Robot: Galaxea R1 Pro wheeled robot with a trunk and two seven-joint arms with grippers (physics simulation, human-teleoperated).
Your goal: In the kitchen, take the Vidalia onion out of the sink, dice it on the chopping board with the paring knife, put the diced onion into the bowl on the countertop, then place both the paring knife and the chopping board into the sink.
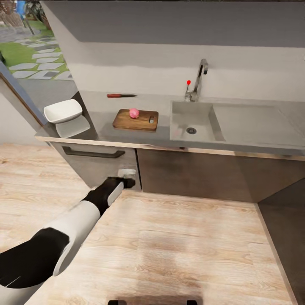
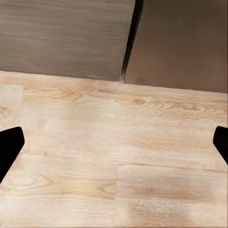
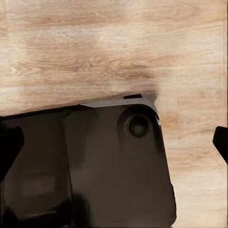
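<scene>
Facing the countertop (image 1: 106, 131), we see the sink (image 1: 192, 123) at its middle, the board (image 1: 127, 122) just left of it with the onion (image 1: 134, 112) on top, the bowl (image 1: 62, 111) at the left edge. The knife (image 1: 120, 95) lies along the back edge, blade toward the tap. Both grippers (image 2: 114, 142) (image 3: 114, 137) hang low, fingers apart, empty. The round onion may roll when cut.
</scene>
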